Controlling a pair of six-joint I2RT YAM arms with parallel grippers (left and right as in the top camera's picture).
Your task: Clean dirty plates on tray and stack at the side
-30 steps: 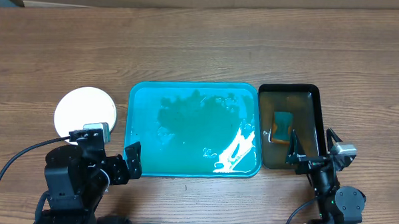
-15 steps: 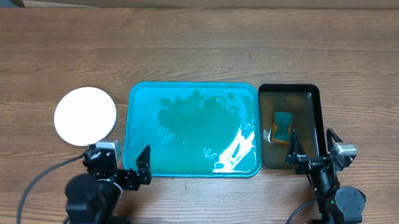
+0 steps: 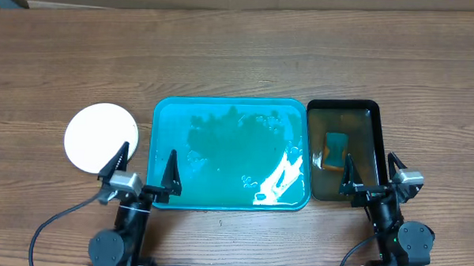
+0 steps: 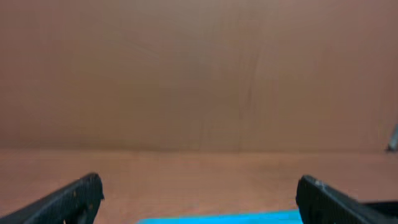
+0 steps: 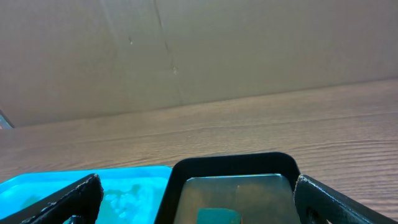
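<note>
left gripper [image 3: 149,152] moved forward, spread | right gripper [image 3: 369,163] unmoved, spread | plates [image 3: 101,138] uncovered

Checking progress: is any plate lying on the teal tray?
No, the teal tray holds only wet streaks; the one visible plate sits on the table left of it.

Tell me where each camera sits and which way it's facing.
Overhead: above the table, looking straight down on the tray, black tray and white plate; left gripper and right gripper show.
Left wrist: raised, facing forward across the table to a brown wall; its open fingers show.
Right wrist: likewise, over the black tray; its open fingers show.
Shared: both wrist views catch the tray.
</note>
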